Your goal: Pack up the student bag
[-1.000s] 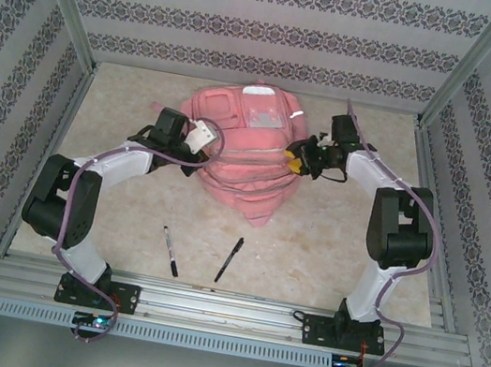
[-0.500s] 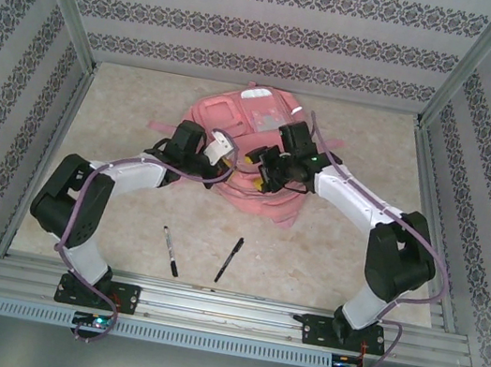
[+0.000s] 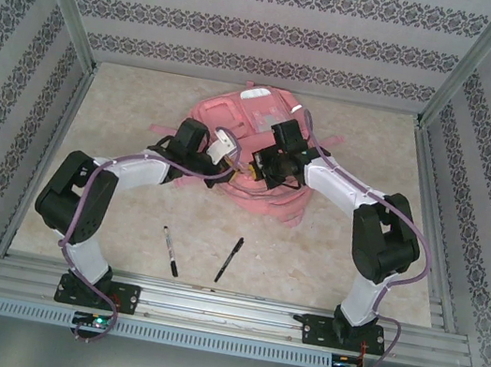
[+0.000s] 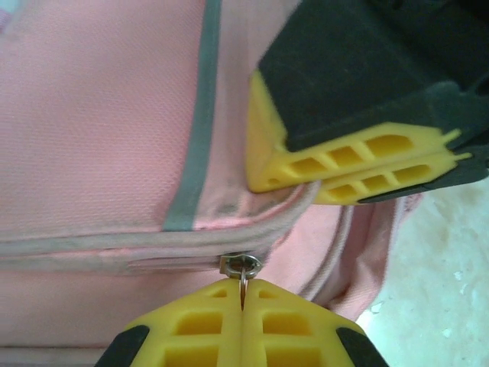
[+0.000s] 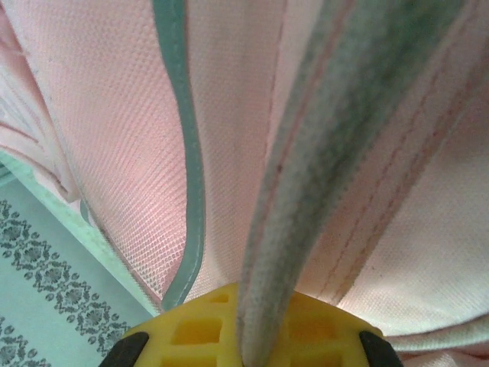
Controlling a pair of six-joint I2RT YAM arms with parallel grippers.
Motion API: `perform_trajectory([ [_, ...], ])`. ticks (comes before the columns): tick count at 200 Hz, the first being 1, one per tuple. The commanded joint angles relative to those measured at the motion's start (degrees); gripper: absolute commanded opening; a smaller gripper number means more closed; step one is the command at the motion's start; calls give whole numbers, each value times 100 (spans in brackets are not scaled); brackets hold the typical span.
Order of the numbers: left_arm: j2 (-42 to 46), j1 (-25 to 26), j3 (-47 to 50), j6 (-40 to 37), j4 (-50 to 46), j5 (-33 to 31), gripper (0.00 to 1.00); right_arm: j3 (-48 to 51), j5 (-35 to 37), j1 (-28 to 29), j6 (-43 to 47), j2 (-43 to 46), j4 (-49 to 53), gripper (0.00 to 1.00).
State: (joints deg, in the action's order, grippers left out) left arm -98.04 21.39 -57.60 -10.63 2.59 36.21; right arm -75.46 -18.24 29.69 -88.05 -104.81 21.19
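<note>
The student bag [image 3: 238,120], pink with grey trim, lies flattened at the back middle of the table. My left gripper [image 3: 241,167] is at its near edge. In the left wrist view the gripper [image 4: 243,297] is shut on the small metal zipper pull [image 4: 243,267] of a closed zip on the bag [image 4: 92,115]. My right gripper [image 3: 259,169] sits just right of it, almost touching. Its yellow fingers [image 4: 344,157] clamp the piped seam above the zip. In the right wrist view this gripper [image 5: 256,310] is shut on a thick greyish-pink piped edge [image 5: 321,153] of the bag.
Two black pens [image 3: 170,251] [image 3: 229,259] lie on the table between the arm bases, nearer than the bag. Patterned walls close in the left, right and back sides. A metal rail [image 3: 223,308] runs along the near edge.
My right arm swung left to the bag's middle and its jaws closed on the bag's edge. My left gripper moved right with the zipper pull. The bag sank flatter.
</note>
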Motion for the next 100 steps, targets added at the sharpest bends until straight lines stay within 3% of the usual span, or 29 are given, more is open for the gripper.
perform_trajectory([
  [1, 10, -407, -300, -996, -986, -869, 0, 225, 93, -179, 370, 200, 167, 0],
  [46, -466, -609, -824, -1318, -1263, -2230, 0, 548, -122, -237, 565, 427, 25, 0],
  [63, -582, -658, -915, -1113, -1079, -2315, 0, 534, -183, -227, 644, 392, 12, 0],
  [79, -550, -657, -862, -1023, -818, -2204, 0, 495, -189, -206, 775, 400, 30, 23],
  [90, -416, -653, -691, -919, -523, -2137, 14, 396, -139, -192, 961, 416, 157, 40],
  [100, -196, -667, -484, -796, -282, -2081, 24, 296, -106, -199, 1178, 443, 294, 50],
])
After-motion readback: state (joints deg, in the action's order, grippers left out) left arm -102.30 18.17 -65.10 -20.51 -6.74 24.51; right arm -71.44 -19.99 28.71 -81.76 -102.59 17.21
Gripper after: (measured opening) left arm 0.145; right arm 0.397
